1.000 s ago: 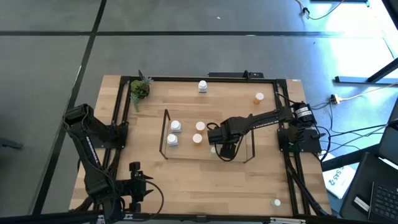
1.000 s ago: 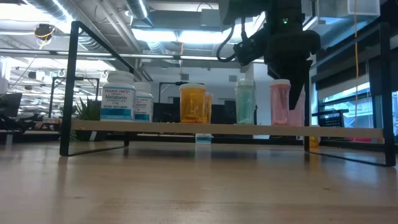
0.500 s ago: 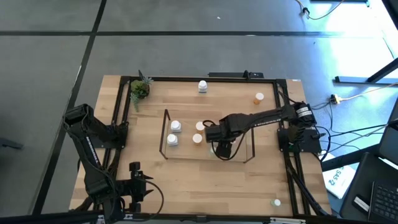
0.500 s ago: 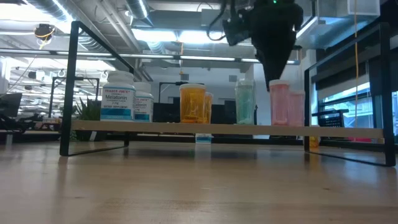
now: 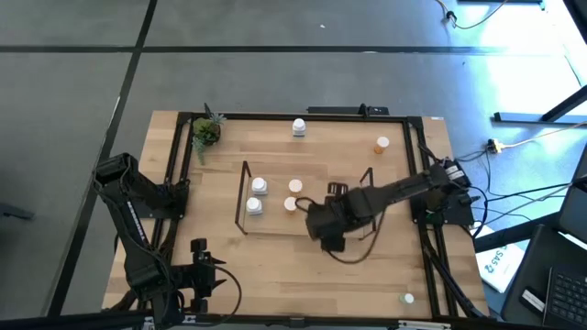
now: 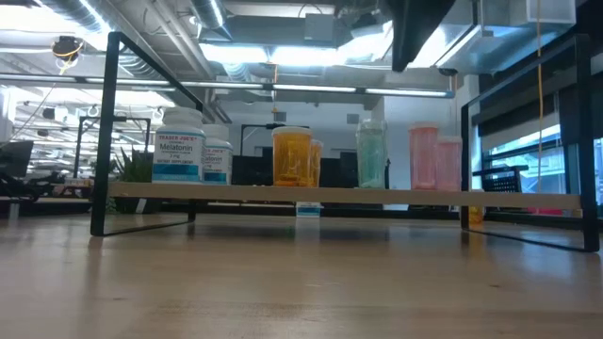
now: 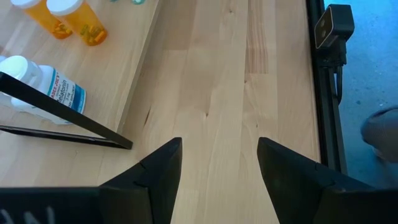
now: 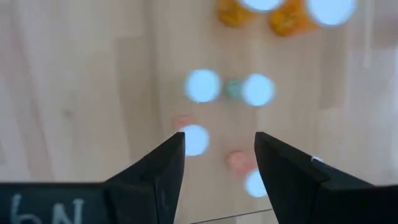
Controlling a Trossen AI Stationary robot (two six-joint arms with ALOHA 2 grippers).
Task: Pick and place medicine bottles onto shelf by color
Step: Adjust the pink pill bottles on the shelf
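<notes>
Right gripper (image 8: 219, 162) parted, empty, above blurred bottles (image 8: 202, 85) on shelf (image 5: 275, 225), hiding some from overhead.

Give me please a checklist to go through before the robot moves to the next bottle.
1. Right hand open and empty: ok.
2. Right hand raised clear of the shelf and the bottles on it: ok.
3. Pink bottles upright at the shelf's end: ok.
4. Orange bottle off the shelf, standing alone with room around it: ok.
5. Body colour of the small bottle near the front right corner: cannot tell, only its white cap shows.
6. Left hand open, waiting at the near left, away from the right arm: ok.
</notes>
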